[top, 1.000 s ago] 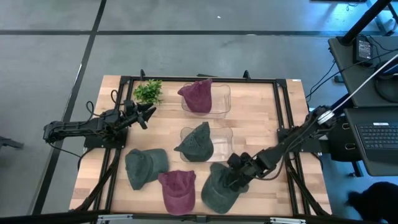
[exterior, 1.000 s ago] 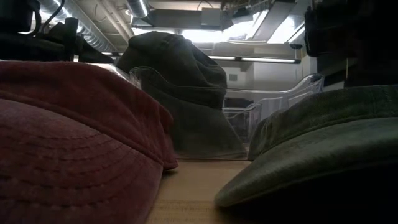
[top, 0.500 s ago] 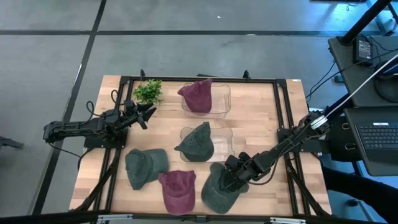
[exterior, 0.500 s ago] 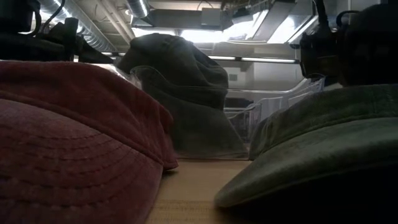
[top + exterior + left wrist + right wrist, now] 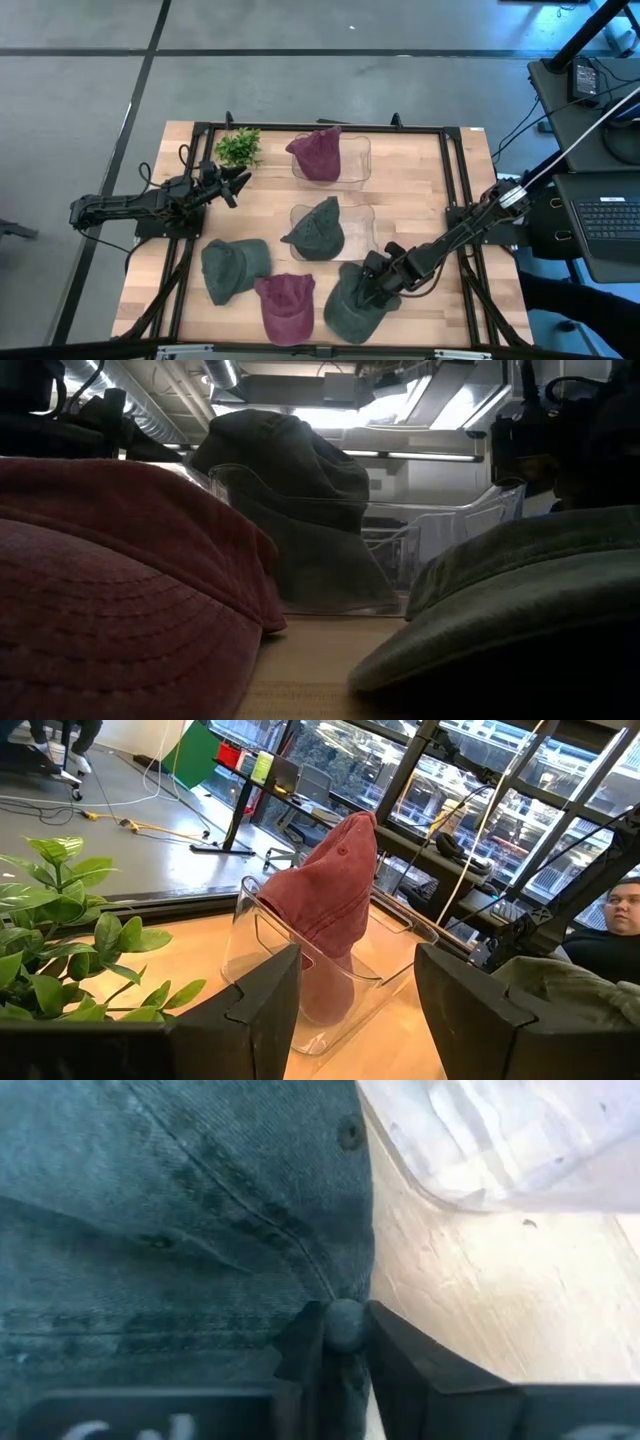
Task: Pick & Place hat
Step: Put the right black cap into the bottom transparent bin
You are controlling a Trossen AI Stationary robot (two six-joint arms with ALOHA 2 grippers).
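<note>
A dark green hat (image 5: 348,312) lies on the table near its front edge, right of the middle. My right gripper (image 5: 372,291) is down on its crown and shut on it; the right wrist view shows the crown (image 5: 150,1200) filling the left half of the picture. Beside it lie a red hat (image 5: 285,306) and another green hat (image 5: 232,268). A green hat (image 5: 318,228) and a red hat (image 5: 318,155) each sit in a clear tray. My left gripper (image 5: 236,183) waits open at the table's left, facing the red hat in its tray (image 5: 330,900). My right gripper pinches the green hat's top button (image 5: 343,1323), and the cloth bunched around it, between its two fingertips (image 5: 400,1360). The fingers come slanting down from the table's right side. The hat's brim and body rest on the table.
A small green plant (image 5: 238,147) stands at the far left, close to my left gripper. The middle clear tray (image 5: 362,215) stands just beyond the held hat, its corner (image 5: 520,1140) near my right fingers. A black frame (image 5: 455,180) runs around the tabletop.
My right gripper has moved a little down and toward the table's near left, onto the green hat's crown. In the low view the crown now dips lower beside it.
</note>
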